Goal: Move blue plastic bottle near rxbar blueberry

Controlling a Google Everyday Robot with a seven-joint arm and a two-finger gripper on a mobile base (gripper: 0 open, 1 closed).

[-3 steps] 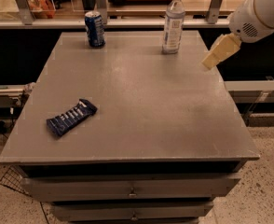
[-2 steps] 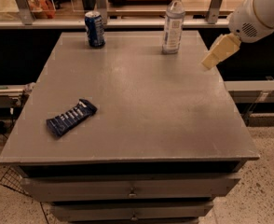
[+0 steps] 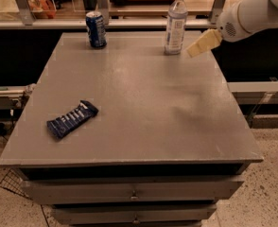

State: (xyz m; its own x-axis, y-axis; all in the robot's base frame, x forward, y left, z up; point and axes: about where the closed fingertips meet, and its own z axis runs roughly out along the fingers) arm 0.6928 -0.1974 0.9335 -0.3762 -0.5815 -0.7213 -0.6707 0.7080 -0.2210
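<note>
Claw (image 3: 201, 45) crept left over the last second, so bottle (image 3: 176, 25) now just left of it, not touching far as I see. Can't tell if claw open or closed. Bar (image 3: 73, 119) well off left, nearer front. I reckon still approach, no grab yet.

table (image 3: 143, 108) | bottle (image 3: 176, 25), can (image 3: 96, 30): far edge | rxbar (image 3: 72, 119): front-left | gripper (image 3: 192, 52): beside bottle

Dim indoor light, soft sheen on table (image 3: 143, 103), pale end effector (image 3: 203, 44) lit far right
</note>
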